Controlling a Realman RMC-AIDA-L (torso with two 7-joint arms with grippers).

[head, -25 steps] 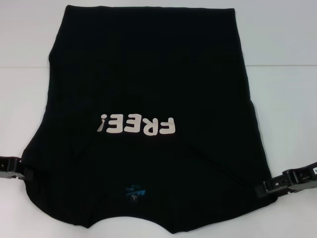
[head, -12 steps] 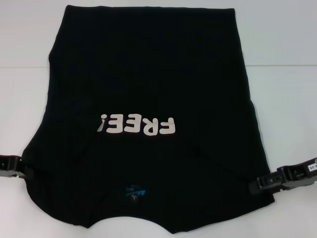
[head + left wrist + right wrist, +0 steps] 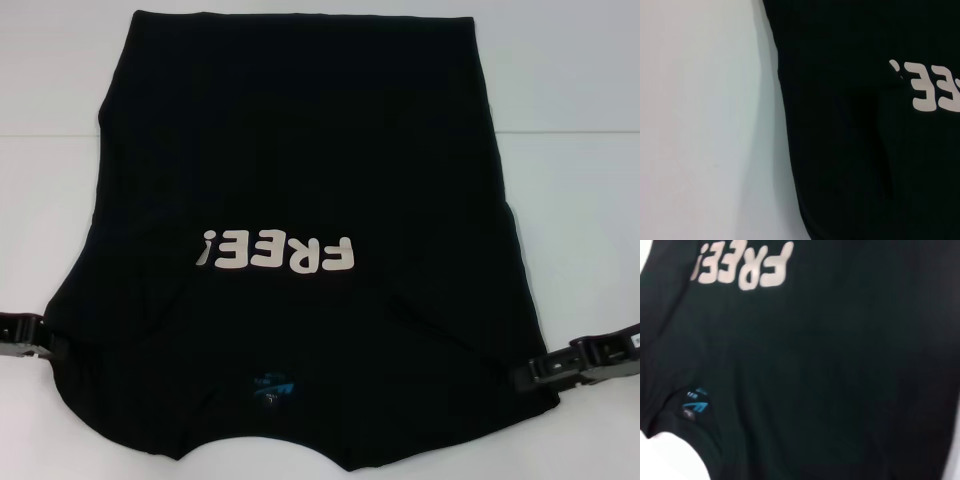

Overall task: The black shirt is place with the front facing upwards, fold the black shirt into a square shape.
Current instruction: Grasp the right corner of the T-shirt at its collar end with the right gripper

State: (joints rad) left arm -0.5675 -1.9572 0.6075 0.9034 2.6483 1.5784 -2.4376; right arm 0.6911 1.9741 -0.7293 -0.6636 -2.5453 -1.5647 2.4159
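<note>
Head view, large plain black cloth T-shirt (image 3: 300, 180) spread over white table (image 3: 570, 80), filling frame centre, cream "FREE!" lettering (image 3: 277, 254) upside down; left gripper (image 3: 38, 340) at lower-left shirt edge, right gripper (image 3: 535, 376) at lower-right edge, finger state impossible to tell for either

I am reading "FREE!" in cream letters (image 3: 277, 256) across the front of the black shirt (image 3: 300, 130); from my head view the word is showing upside down. Near the collar a small blue neck label (image 3: 272, 387) is showing, but I am failing to make out its print in any view.
</note>
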